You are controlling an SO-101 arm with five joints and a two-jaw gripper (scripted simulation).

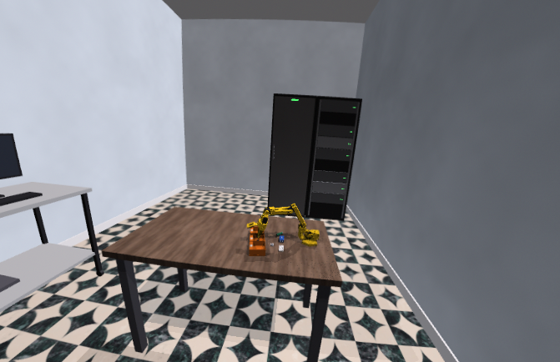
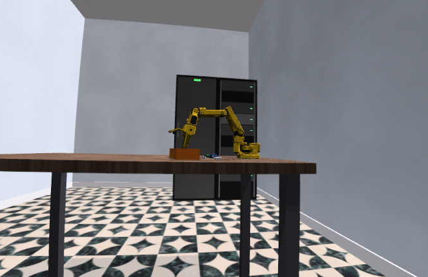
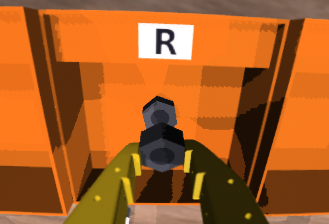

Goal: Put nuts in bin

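In the wrist view my gripper [image 3: 160,160] is shut on a dark hex nut [image 3: 161,148] and holds it above the orange bin marked R [image 3: 165,95]. A second dark nut [image 3: 158,114] lies on the floor of that bin, just beyond the held one. In the top view the yellow arm [image 1: 285,218] reaches left from its base, and the gripper [image 1: 255,232] hangs over the row of orange bins [image 1: 256,243]. In the exterior view the gripper [image 2: 184,143] points down a little above the bins [image 2: 184,153].
Orange bins stand on both sides of the R bin [image 3: 15,100], [image 3: 310,110]. Small loose parts lie on the table between the bins and the arm's base [image 1: 280,241], also in the exterior view [image 2: 212,156]. A black server rack [image 1: 314,155] stands behind the table.
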